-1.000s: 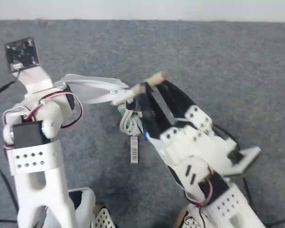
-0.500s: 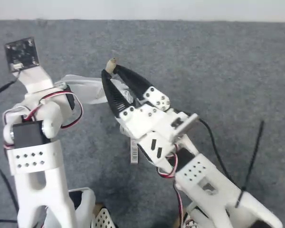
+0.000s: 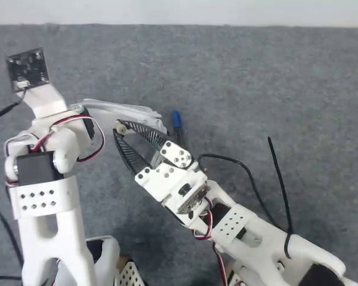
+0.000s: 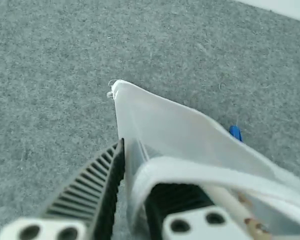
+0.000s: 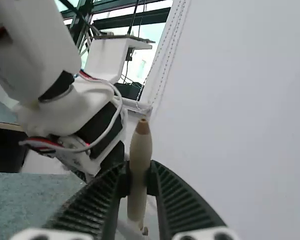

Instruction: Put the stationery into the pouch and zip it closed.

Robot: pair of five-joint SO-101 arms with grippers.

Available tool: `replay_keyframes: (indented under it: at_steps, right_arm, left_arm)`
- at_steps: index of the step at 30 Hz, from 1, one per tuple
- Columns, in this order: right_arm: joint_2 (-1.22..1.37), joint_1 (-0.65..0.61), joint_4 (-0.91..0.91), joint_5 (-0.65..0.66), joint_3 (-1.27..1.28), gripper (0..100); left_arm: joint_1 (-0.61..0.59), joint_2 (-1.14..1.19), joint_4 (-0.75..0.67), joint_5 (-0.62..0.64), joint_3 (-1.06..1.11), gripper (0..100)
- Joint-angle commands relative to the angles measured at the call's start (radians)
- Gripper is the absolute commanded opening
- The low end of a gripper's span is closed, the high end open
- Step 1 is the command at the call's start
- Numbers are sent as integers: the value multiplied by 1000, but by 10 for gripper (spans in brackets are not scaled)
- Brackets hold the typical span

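1. As I judge it, the task is around its middle. The pouch (image 3: 122, 110) looks open at the mouth, no item is plainly all the way in, and the zipping is not yet done.
2. The left gripper (image 4: 135, 167) is clenched on the pouch's rim and holds it up with the mouth towards the other arm.
3. The right gripper (image 5: 138, 180) grasps a pencil (image 5: 139, 145) between its fingers, with the pencil's end sticking out past the fingertips.
4. In the high view that end of the pencil sits right at the pouch's near edge, just beside the left gripper. I cannot tell whether it has entered the mouth.
5. A blue pen (image 3: 176, 118) lies on the counter (image 3: 274, 89) at the pouch's far end, apart from both grippers. I cannot tell whether it touches the pouch or is partly inside it.
6. What seems to be left: get the pencil fully in and let go of it, put the pen in, then pull the zip shut while the left gripper steadies the pouch.
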Motion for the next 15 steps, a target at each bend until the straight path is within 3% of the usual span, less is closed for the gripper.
replay_keyframes:
  at_steps: [1,8,15]
  right_arm:
    - [5,-13,22,18,-2,6]
    - [5,-13,143,18,-5,11]
    - [-7,-15,145,18,21,191]
  left_arm:
    - [-3,-5,-40,29,-19,11]
    - [-3,-5,-40,29,-18,11]
    - [-3,-5,-40,29,-16,11]
